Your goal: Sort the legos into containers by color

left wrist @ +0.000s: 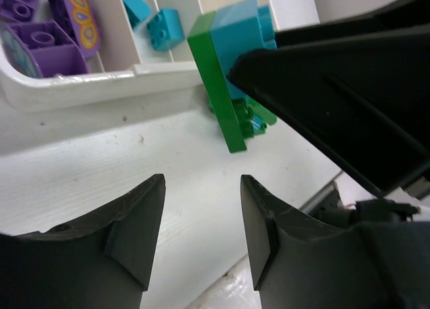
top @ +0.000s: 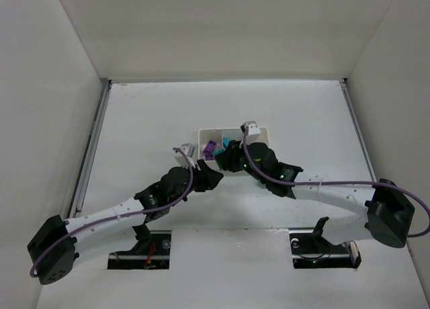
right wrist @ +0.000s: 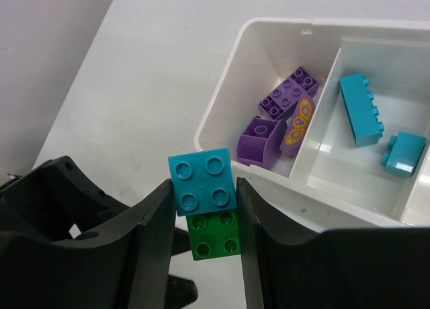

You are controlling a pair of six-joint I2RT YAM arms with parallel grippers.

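The gap between the left jaws is left free, with only bare bench [left wrist: 101,161] seen through it. Just ahead of them the way is blocked by the cyan-and-green stack [left wrist: 218,87], by which the room between the right jaws is filled. Beyond it stands the near wall of the tray [left wrist: 101,87].

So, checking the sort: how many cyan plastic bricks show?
3 cyan bricks: two in the white plastic tray's middle compartment, one joined to a green brick between the right fingers. More may be hidden.
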